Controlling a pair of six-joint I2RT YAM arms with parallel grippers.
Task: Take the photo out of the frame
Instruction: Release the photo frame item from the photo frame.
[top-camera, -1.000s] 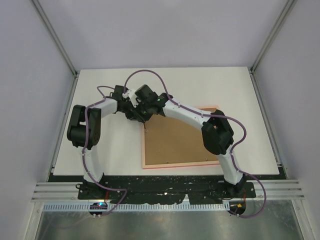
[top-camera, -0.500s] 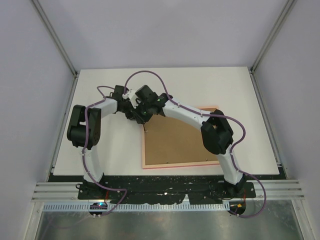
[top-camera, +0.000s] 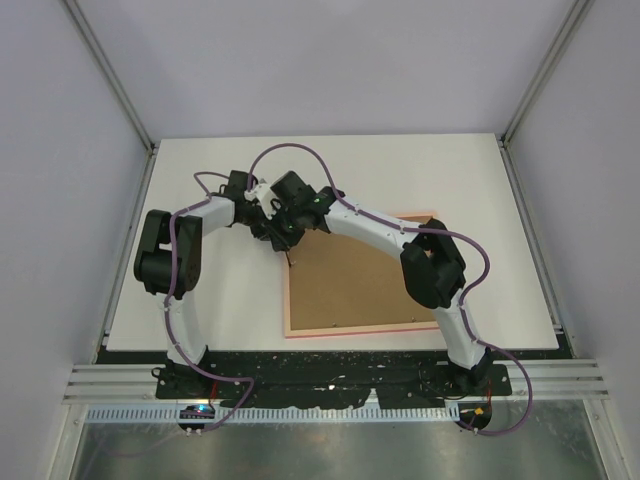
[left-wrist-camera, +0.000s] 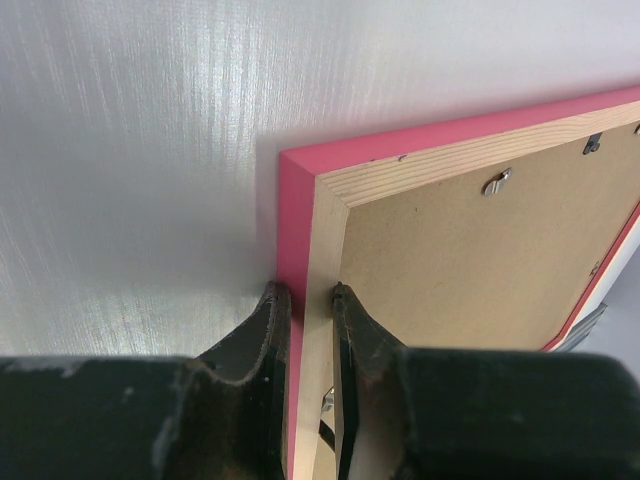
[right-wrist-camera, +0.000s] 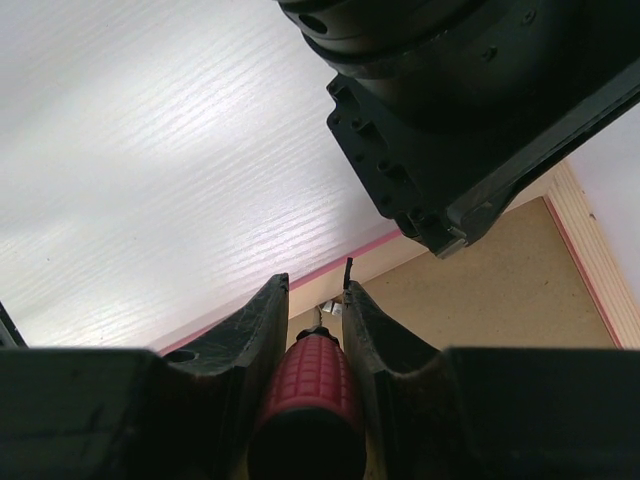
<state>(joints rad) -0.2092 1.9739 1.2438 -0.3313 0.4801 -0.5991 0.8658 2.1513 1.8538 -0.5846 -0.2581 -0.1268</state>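
The pink frame (top-camera: 350, 325) lies face down on the table, its brown back board (top-camera: 350, 280) up. The photo is hidden under the board. My left gripper (left-wrist-camera: 310, 290) is shut on the frame's pink and bare wood edge (left-wrist-camera: 300, 230) near its far left corner. My right gripper (right-wrist-camera: 315, 285) is shut on a red-handled screwdriver (right-wrist-camera: 305, 395), whose tip sits at a small metal clip (right-wrist-camera: 330, 308) by the frame's inner edge. In the top view both grippers (top-camera: 280, 225) meet at that corner. More metal clips (left-wrist-camera: 495, 182) show on the board.
The white table (top-camera: 200, 290) spreads to the left and behind the frame. Grey walls and metal posts (top-camera: 110, 80) close in the sides. The left arm's wrist (right-wrist-camera: 470, 110) hangs close above the right gripper.
Almost nothing has moved. The right wrist has shifted very slightly at the frame's far left corner.
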